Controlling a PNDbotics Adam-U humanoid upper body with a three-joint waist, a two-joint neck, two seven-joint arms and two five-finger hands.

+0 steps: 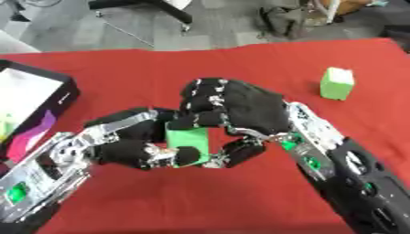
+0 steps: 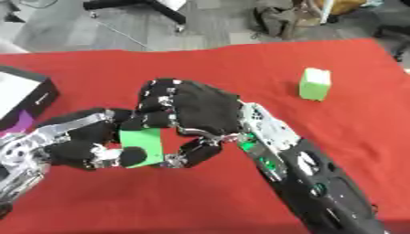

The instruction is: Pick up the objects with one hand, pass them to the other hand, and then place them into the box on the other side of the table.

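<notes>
A green block (image 1: 188, 139) hangs above the red table (image 1: 240, 59) at the middle, between my two hands. My right hand (image 1: 248, 109) comes in from the lower right, with its fingers curled over the top and right side of the block. From the lower left, my left hand (image 1: 128, 137) has its thumb on the block's front and its fingers curled at the block's left side. A second green block (image 1: 337, 83) stands alone on the cloth at the right. The black box (image 1: 68, 91), white inside, lies at the left edge.
Beyond the table's far edge there is grey floor with a chair base (image 1: 144, 7) and a bag (image 1: 284, 20). Red cloth shows bare between the hands and the second block.
</notes>
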